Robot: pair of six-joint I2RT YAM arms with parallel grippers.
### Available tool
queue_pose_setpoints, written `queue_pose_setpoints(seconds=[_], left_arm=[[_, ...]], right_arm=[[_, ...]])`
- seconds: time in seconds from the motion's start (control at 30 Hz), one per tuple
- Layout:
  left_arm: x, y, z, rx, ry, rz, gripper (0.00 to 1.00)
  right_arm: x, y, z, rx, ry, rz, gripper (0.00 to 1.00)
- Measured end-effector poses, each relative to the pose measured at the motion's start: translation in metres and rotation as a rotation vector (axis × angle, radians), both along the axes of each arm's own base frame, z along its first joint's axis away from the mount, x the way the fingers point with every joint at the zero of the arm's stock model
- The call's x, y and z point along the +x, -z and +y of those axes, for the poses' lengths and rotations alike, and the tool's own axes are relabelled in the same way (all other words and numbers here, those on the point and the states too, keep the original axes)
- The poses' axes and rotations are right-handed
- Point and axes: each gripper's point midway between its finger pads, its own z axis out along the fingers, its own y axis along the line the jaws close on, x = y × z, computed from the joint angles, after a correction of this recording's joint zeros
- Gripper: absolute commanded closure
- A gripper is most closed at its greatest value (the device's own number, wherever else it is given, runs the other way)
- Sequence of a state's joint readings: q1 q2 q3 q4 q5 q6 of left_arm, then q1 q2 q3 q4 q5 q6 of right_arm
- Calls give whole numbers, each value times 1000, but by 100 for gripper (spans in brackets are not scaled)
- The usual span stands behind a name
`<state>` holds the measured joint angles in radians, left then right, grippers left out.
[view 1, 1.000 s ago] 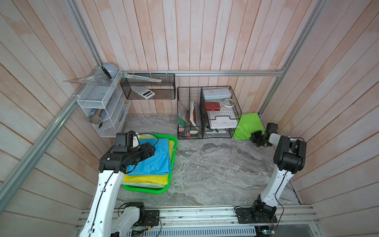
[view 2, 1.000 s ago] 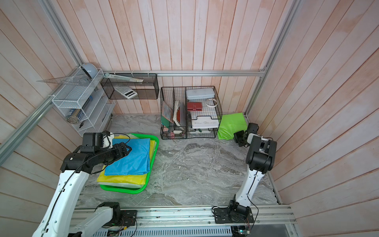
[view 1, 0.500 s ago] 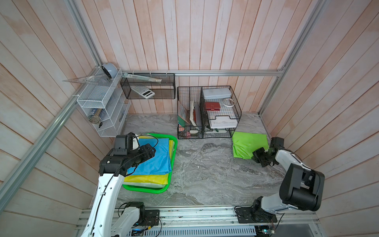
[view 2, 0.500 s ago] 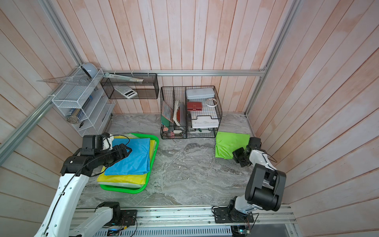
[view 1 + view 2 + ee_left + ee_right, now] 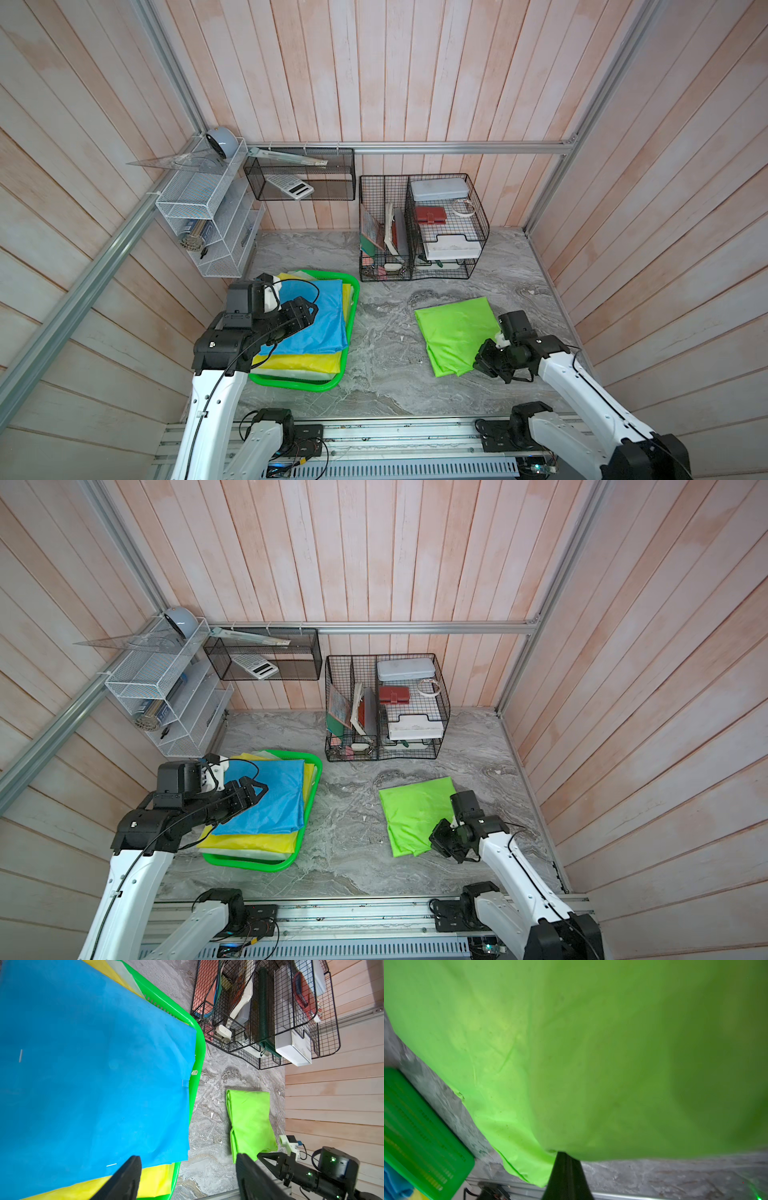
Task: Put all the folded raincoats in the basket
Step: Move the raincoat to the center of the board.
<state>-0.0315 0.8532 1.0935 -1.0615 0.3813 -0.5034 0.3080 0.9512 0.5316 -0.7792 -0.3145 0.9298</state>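
The folded raincoat [image 5: 455, 332] [image 5: 415, 816] is lime green and lies on the marble table, right of centre. My right gripper [image 5: 484, 359] [image 5: 438, 839] is shut on its near right corner; in the right wrist view the cloth [image 5: 591, 1053] fills the frame above the pinched jaws [image 5: 564, 1154]. The green basket [image 5: 291, 384] [image 5: 245, 864] stands at the left with a blue raincoat [image 5: 320, 320] on top of yellow ones. My left gripper [image 5: 309, 309] [image 5: 187, 1157] hovers open over the blue raincoat [image 5: 93, 1074], holding nothing. The basket's rim [image 5: 200, 1043] [image 5: 415, 1126] shows in both wrist views.
A black wire rack [image 5: 419, 228] full of books and boxes stands at the back. A white mesh shelf [image 5: 208, 220] and a hanging black mesh box [image 5: 299, 174] are on the back left wall. Bare marble [image 5: 386, 332] separates basket and raincoat.
My right arm has dragged the green raincoat from the back right corner beside the rack forward towards the table's front. The left arm has stayed over the basket.
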Motion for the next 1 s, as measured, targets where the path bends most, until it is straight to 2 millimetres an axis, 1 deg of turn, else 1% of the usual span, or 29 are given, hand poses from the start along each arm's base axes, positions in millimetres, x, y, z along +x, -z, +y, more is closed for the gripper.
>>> queue_pose_setpoints(seconds=[0.07, 0.17, 0.27, 0.37, 0.43, 0.47, 0.53, 0.63, 0.73, 0.83, 0.93, 1.0], left_arm=[[-2, 0, -5, -24, 12, 1, 24], [-6, 3, -14, -56, 39, 20, 24], [-7, 4, -27, -76, 83, 32, 24], [-8, 7, -46, -81, 149, 48, 25], [-10, 12, -60, -69, 196, 69, 26], [-11, 15, -66, -61, 218, 80, 26], [-11, 19, -76, -38, 244, 91, 26], [-9, 22, -87, -23, 263, 93, 26], [-5, 30, -103, 2, 294, 102, 27], [-5, 45, -125, 49, 347, 131, 30], [-7, 64, -146, 106, 389, 164, 30], [-8, 73, -158, 129, 411, 172, 30]], right_arm=[[-13, 3, 19, -26, -99, 4, 100], [-29, 13, 37, -83, -200, 43, 100], [-28, 23, 45, -133, -227, 65, 100], [-20, 24, 46, -152, -215, 41, 99], [-15, 22, 48, -154, -211, 23, 76], [-12, 20, 48, -156, -213, 12, 67], [-8, 16, 50, -156, -224, -8, 58], [0, 8, 51, -154, -246, -41, 52], [12, -4, 44, -162, -241, -76, 47], [30, -18, 26, -169, -181, -137, 43], [49, -27, 3, -164, -99, -197, 29], [59, -29, -9, -158, -64, -226, 27]])
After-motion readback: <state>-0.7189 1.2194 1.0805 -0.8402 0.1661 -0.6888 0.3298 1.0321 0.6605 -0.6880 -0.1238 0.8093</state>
